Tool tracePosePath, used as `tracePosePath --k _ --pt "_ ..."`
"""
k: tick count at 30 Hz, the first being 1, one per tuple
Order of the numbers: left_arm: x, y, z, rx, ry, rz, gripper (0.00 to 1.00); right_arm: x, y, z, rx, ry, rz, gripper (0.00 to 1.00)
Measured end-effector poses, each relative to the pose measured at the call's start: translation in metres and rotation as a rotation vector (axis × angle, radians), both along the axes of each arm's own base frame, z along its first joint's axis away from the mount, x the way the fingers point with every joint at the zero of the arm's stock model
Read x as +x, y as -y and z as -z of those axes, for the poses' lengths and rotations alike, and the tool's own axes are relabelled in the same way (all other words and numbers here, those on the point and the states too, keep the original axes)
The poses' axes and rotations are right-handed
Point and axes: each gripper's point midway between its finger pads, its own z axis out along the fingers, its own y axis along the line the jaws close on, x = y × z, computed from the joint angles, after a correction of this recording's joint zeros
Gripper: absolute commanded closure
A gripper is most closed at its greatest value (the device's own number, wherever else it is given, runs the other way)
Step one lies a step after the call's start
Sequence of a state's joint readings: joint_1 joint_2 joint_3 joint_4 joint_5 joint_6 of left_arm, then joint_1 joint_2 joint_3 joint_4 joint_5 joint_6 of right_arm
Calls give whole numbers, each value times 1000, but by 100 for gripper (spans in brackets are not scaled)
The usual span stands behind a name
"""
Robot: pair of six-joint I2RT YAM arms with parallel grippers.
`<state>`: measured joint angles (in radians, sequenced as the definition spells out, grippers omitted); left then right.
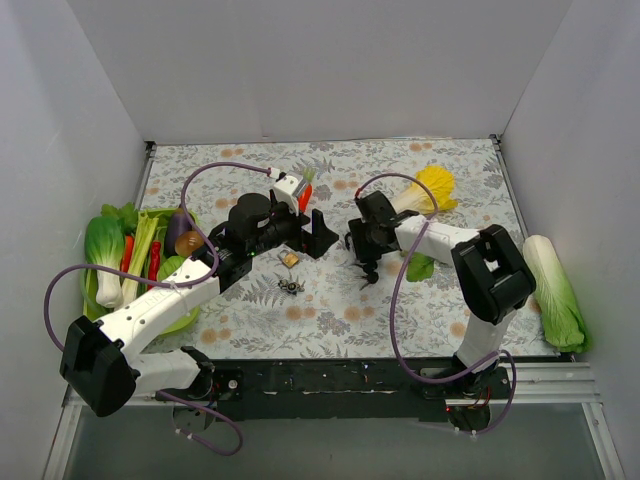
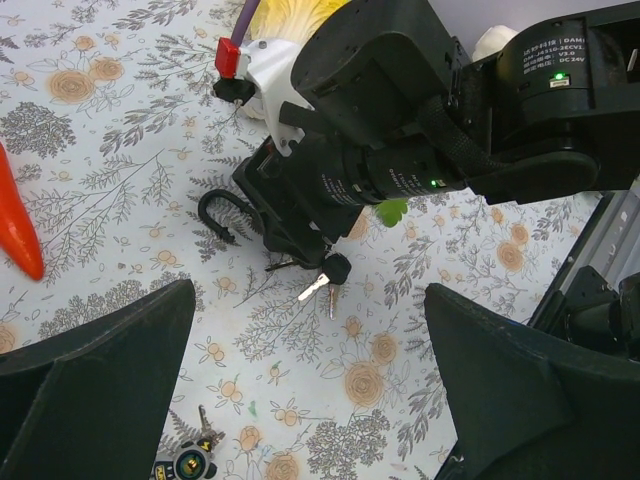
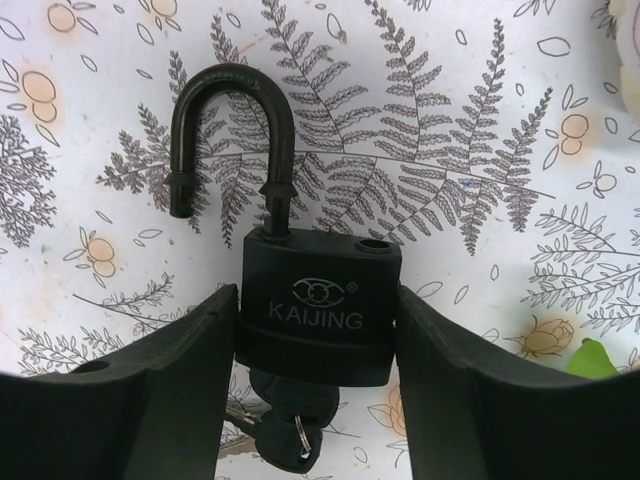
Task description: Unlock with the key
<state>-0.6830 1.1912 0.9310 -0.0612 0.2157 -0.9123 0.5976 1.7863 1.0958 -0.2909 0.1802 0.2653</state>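
Observation:
A black KAIJING padlock (image 3: pixel 318 345) is clamped by its sides between my right gripper's (image 3: pixel 318 300) fingers. Its shackle (image 3: pixel 230 120) is open, one leg out of the body and swung aside. A black-headed key (image 3: pixel 290 425) sits in the keyhole underneath, with spare keys on a ring. In the left wrist view the shackle (image 2: pixel 220 215) and hanging keys (image 2: pixel 325 280) show below the right gripper, just above the cloth. In the top view the right gripper (image 1: pixel 365 265) is at table centre. My left gripper (image 1: pixel 318 232) is open and empty, a little to its left, and it also shows in its own wrist view (image 2: pixel 310 330).
A small second lock with keys (image 1: pixel 291 287) lies on the floral cloth in front of the left gripper, and a brass piece (image 1: pixel 290 259) lies near it. A carrot (image 1: pixel 305 195), a green basket of vegetables (image 1: pixel 188 318) at the left, a yellow cabbage (image 1: pixel 435 188) and a napa cabbage (image 1: pixel 555 290) lie around.

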Motion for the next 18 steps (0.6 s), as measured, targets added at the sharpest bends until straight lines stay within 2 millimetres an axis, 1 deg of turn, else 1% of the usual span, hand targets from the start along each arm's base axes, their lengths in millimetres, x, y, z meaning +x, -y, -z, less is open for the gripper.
tracePosePath --k 7,12,14,15,17,18 --pt "2 -1 0 3 2 -11 2 12 -1 0 13 5 55 54" --pt "2 -3 2 10 -4 -20 2 28 8 0 46 9 139 54" --pt "2 -3 3 13 -7 -24 2 34 12 -1 54 16 168 52" --pt "2 -4 4 14 -8 -25 2 38 14 -1 55 20 182 47" --pt "2 -4 4 12 -12 -27 2 45 16 -1 58 26 204 43" --pt "2 -4 4 10 -15 -28 2 48 16 -2 61 28 212 38"
